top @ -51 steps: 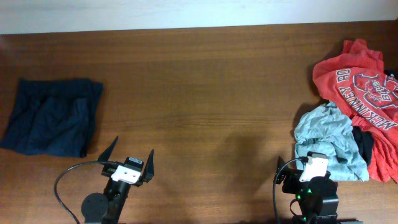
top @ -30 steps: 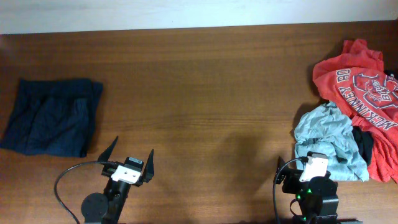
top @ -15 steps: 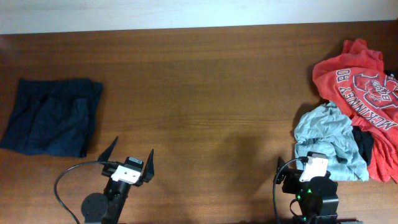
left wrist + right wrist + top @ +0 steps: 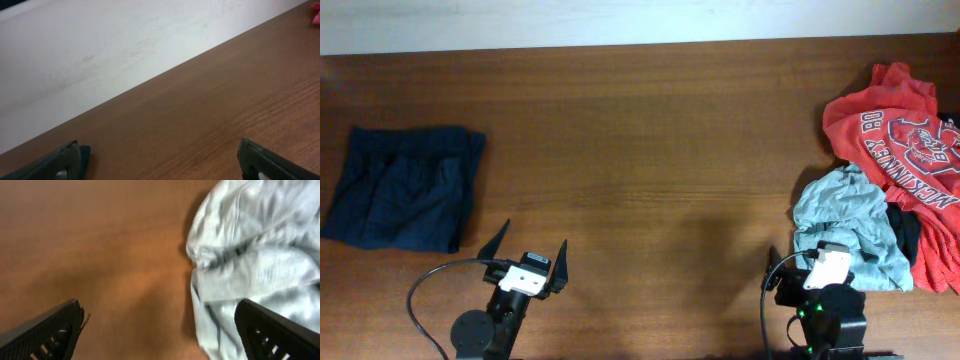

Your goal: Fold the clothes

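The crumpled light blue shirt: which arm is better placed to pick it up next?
Right, likely. The right gripper hangs open at the edge of the light blue shirt, while the left gripper sits open far across the table, nearer the navy garment.

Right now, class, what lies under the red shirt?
A black cloth pokes out from beneath the red shirt, beside the pale blue shirt. Its rest, and anything else below, is covered.
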You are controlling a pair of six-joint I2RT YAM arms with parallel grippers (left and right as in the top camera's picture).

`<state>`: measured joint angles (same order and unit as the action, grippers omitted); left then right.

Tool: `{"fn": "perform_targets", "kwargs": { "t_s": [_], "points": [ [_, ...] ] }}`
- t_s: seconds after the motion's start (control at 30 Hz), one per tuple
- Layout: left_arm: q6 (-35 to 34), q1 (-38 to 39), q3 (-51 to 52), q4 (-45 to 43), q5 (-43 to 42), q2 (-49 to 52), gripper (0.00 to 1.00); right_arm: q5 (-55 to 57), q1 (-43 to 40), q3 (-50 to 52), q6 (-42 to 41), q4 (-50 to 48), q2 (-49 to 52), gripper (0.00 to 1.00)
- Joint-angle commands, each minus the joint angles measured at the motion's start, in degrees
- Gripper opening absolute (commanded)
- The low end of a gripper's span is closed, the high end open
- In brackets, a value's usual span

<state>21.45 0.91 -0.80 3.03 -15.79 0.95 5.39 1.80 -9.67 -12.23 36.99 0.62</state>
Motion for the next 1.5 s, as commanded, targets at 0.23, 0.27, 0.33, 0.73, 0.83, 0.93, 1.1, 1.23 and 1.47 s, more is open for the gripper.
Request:
{"fn": "perform_targets", "kwargs": {
  "t_s": [0.23, 0.27, 0.33, 0.73, 0.83, 0.93, 1.1, 1.23, 1.47],
  "points": [
    [-2.8, 0.3, 0.3, 0.0, -4.9, -0.5, 1.0, -23.8, -0.3, 0.4, -0.3, -11.4, -0.4, 0.99],
    [-3.9, 0.3, 0.3, 0.0, -5.0, -0.5, 1.0, -24.3, -0.3, 0.4, -0.3, -11.8, -0.4, 0.99],
    [-8.1, 0.3, 0.3, -0.4, -5.0, -0.5, 1.0, -25.0, -0.3, 0.3, -0.3, -15.2, -0.4, 0.98],
    [-20.8, 0.3, -12.5, 2.5, -0.6, 4.3, 1.0, -27.3, -0.3, -16.9, -0.7, -19.3, 16.7, 0.99],
    [-20.6, 0.3, -20.9, 8.2, 2.7, 12.4, 1.0, -27.2, -0.3, -25.5, 0.0, -16.5, 29.9, 0.98],
    [-18.4, 0.3, -30.8, 15.3, 4.3, 22.3, 1.0, -27.3, -0.3, -36.7, 0.0, -8.8, 43.3, 0.98],
    [-15.5, 0.3, -48.2, 25.5, 4.2, 39.0, 1.0, -27.5, -0.3, -54.8, 3.3, 6.8, 61.0, 0.98],
    [-15.6, 0.3, -59.1, 31.9, 3.0, 49.7, 1.0, -26.3, -0.6, -64.0, 5.8, 12.6, 69.7, 0.98],
    [-15.6, 0.3, -62.2, 34.9, 3.2, 58.9, 1.0, -24.3, -9.0, -71.1, -2.1, 17.9, 77.1, 0.98]
  ]
}}
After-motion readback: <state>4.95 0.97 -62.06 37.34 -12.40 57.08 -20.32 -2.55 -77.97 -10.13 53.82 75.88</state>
